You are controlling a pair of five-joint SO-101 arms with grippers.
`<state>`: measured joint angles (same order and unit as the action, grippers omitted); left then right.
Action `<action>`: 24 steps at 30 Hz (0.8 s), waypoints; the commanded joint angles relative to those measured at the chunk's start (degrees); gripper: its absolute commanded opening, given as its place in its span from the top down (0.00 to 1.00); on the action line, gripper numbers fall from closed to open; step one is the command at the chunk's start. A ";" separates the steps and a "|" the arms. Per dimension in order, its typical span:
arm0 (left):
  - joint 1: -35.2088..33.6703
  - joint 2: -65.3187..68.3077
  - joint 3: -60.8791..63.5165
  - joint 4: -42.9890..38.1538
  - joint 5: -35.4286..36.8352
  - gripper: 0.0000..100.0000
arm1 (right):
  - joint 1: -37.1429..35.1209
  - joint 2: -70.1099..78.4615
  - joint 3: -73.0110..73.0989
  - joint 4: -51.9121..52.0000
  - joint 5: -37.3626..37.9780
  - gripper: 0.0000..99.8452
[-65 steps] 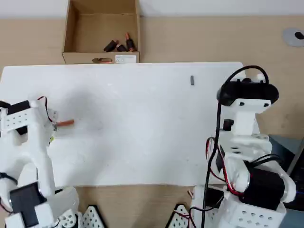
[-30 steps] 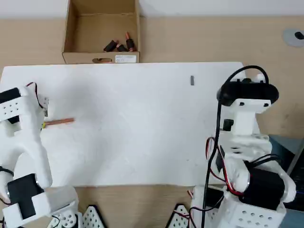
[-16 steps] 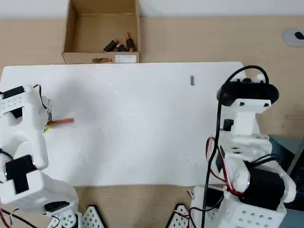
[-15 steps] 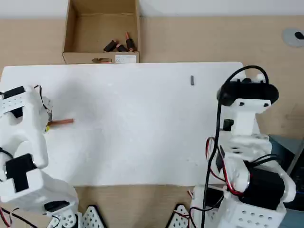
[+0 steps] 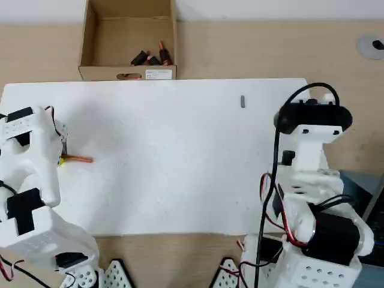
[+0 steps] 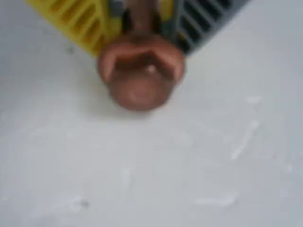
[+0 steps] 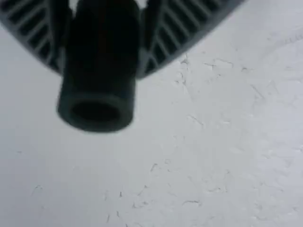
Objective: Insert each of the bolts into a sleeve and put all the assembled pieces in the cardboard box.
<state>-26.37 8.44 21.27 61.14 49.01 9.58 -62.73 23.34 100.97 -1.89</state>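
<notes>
While left gripper (image 6: 142, 21) clamps a bolt (image 6: 141, 75), right gripper (image 7: 106, 23) clasping a sleeve (image 7: 98, 80)

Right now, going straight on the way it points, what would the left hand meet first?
Probably bare white mat: the left hand, holding the bolt, points across it toward the right arm; tilt unclear.
</notes>
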 commanded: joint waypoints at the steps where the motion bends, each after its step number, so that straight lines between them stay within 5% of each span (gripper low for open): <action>1: 0.88 0.22 -0.88 -0.70 -0.09 1.00 | 0.31 -0.13 -2.07 -0.53 0.44 0.99; 15: 4.48 -11.74 -22.07 23.30 -6.51 1.00 | 0.31 -0.48 -8.92 -0.35 0.44 0.99; 24: 5.36 -31.25 -22.33 27.60 -18.02 1.00 | 0.66 -0.57 -11.12 -0.18 0.44 0.99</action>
<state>-21.71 -15.47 1.14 88.40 34.33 9.58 -62.99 14.99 100.97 -1.89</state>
